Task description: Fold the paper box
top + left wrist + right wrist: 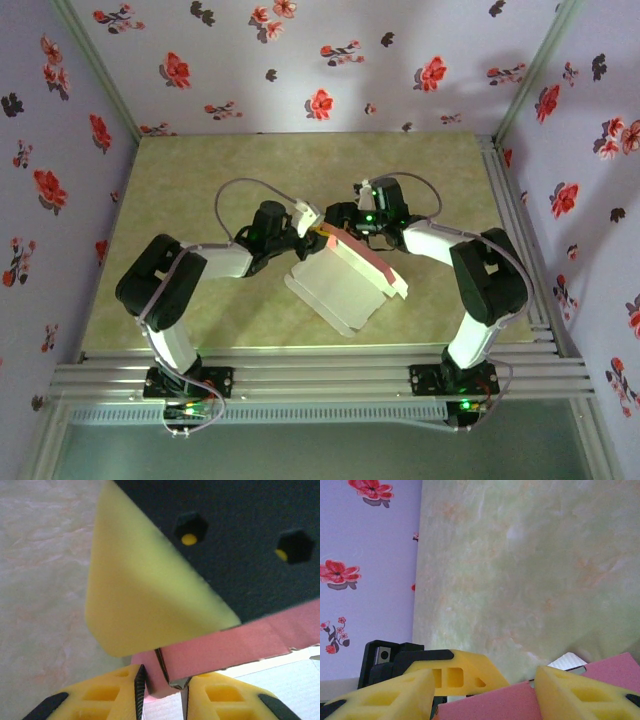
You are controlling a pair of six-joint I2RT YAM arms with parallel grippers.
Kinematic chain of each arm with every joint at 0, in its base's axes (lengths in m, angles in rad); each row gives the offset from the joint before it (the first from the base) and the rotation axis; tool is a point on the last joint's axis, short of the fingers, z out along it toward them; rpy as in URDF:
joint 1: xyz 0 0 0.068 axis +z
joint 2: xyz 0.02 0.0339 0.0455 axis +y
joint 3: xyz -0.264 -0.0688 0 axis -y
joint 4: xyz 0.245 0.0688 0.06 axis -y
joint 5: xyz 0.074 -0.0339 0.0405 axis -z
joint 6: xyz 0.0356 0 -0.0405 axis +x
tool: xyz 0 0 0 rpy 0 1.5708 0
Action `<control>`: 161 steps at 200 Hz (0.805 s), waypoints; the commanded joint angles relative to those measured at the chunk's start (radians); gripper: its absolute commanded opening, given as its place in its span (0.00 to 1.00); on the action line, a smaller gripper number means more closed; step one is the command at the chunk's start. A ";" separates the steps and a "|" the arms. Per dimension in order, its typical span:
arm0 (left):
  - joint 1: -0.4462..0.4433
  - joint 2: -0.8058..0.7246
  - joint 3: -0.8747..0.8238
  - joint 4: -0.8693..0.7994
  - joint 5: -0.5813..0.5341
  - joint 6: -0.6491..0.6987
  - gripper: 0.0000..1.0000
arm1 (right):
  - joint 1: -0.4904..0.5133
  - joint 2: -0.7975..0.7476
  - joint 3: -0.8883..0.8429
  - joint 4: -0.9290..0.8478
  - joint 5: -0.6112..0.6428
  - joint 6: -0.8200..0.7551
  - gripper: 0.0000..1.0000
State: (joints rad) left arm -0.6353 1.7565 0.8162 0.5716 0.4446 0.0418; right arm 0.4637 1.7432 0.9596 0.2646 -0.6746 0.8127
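Observation:
The paper box (338, 285) lies mid-table as a whitish-grey sheet with a salmon-pink flap (368, 258) raised along its upper right edge. Both arms meet at the flap's far-left end. My left gripper (312, 229) is slightly open at the pink corner there; in the left wrist view that corner (159, 672) sits between the yellow fingers (162, 684). My right gripper (346, 227) stands open over the same flap. In the right wrist view the pink strip (490, 702) runs across the gap between its fingers (485, 695) and on behind the right one. The two grippers nearly touch.
The green marbled table top (200, 190) has free room at the back and left. Floral walls (300, 60) close three sides. Aluminium rails run along the front edge (320, 375) and the right side (512, 230).

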 commanded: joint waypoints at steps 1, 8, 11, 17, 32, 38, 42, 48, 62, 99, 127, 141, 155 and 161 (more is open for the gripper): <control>-0.020 0.017 0.039 0.056 0.028 0.042 0.27 | 0.011 0.028 0.022 -0.027 -0.035 0.000 0.57; -0.020 0.024 0.041 0.061 0.025 0.044 0.27 | 0.009 0.028 0.022 -0.026 -0.037 0.003 0.57; -0.020 0.028 0.042 0.063 0.025 0.045 0.28 | 0.007 0.029 0.022 -0.027 -0.037 0.004 0.57; -0.020 0.035 0.046 0.067 0.027 0.044 0.28 | 0.006 0.032 0.021 -0.027 -0.037 0.007 0.57; -0.020 0.055 0.053 0.086 0.028 0.037 0.28 | 0.001 0.036 0.024 -0.031 -0.038 0.015 0.57; -0.020 0.065 0.057 0.096 0.027 0.032 0.28 | 0.000 0.036 0.022 -0.034 -0.033 0.021 0.57; -0.020 0.073 0.058 0.104 0.026 0.029 0.28 | 0.000 0.038 0.023 -0.036 -0.030 0.025 0.57; -0.020 0.083 0.058 0.120 0.022 0.022 0.28 | -0.002 0.039 0.022 -0.036 -0.029 0.031 0.57; -0.021 0.102 0.054 0.166 0.009 0.006 0.28 | -0.003 0.043 0.019 -0.033 -0.022 0.046 0.56; -0.021 0.122 0.057 0.198 -0.007 -0.006 0.27 | -0.009 0.055 0.016 -0.004 -0.030 0.086 0.55; -0.020 0.129 0.057 0.201 -0.006 -0.008 0.25 | -0.014 0.067 0.021 0.023 -0.043 0.121 0.55; -0.021 0.131 0.055 0.206 -0.003 -0.013 0.24 | -0.014 0.072 0.020 0.039 -0.047 0.136 0.55; -0.021 0.136 0.055 0.209 -0.001 -0.015 0.22 | -0.014 0.077 0.021 0.047 -0.051 0.143 0.55; -0.021 0.138 0.055 0.209 0.000 -0.014 0.20 | -0.014 0.079 0.021 0.046 -0.050 0.143 0.55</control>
State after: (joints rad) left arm -0.6388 1.8713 0.8467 0.7311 0.4255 0.0380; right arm 0.4427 1.7828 0.9680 0.3073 -0.6903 0.9215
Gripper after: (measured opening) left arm 0.221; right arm 0.551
